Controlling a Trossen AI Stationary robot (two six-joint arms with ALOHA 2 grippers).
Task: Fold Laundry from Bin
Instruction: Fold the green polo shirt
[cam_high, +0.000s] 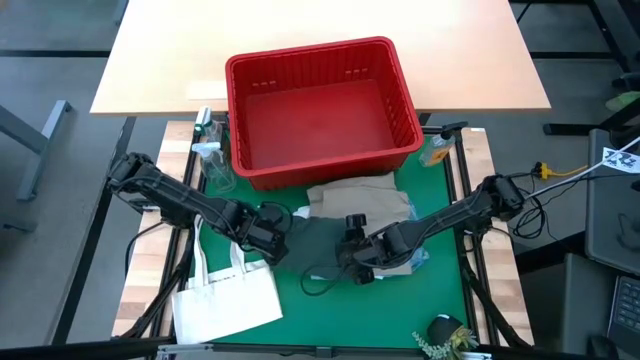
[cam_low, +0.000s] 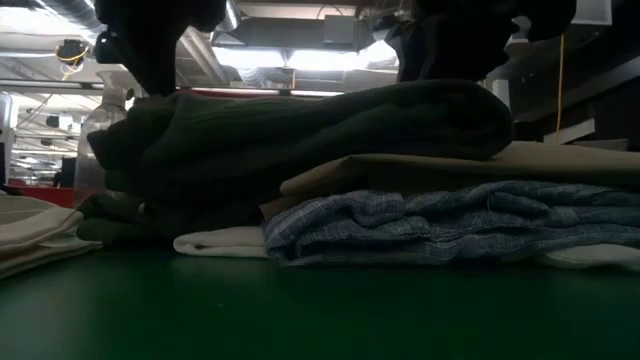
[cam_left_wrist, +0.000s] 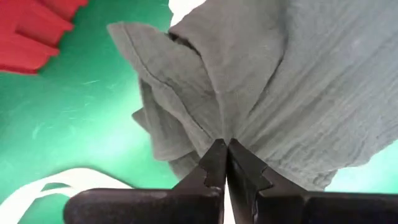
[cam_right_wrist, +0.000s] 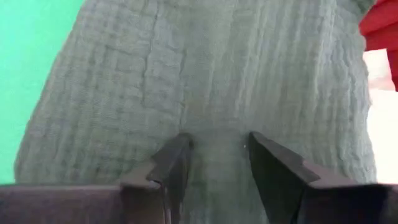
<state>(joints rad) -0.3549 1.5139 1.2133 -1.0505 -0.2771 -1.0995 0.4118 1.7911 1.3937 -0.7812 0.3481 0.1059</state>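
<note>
We see the red bin (cam_high: 320, 105) standing at the far side of the green mat (cam_high: 330, 310), nothing showing inside it. The laundry lies in a pile on the mat just in front of the bin, between the two arms. From the low view the pile reads in layers: a white piece (cam_low: 220, 241) at the bottom, a blue-and-white cloth (cam_low: 440, 220) beside and over it, a tan piece (cam_low: 420, 170) above that, and a dark green garment (cam_low: 300, 125) draped on top. The left gripper (cam_left_wrist: 225, 152) is pinched tight on a fold at the edge of the dark green garment, its two fingers meeting with the cloth caught between them. The right gripper (cam_right_wrist: 217, 158) rests down on the same garment with its fingers spread apart, pressing into the crinkled cloth; we cannot tell whether it has any cloth caught. A white tote bag (cam_high: 225, 295) lies flat near the left arm, at the mat's near left corner.
</note>
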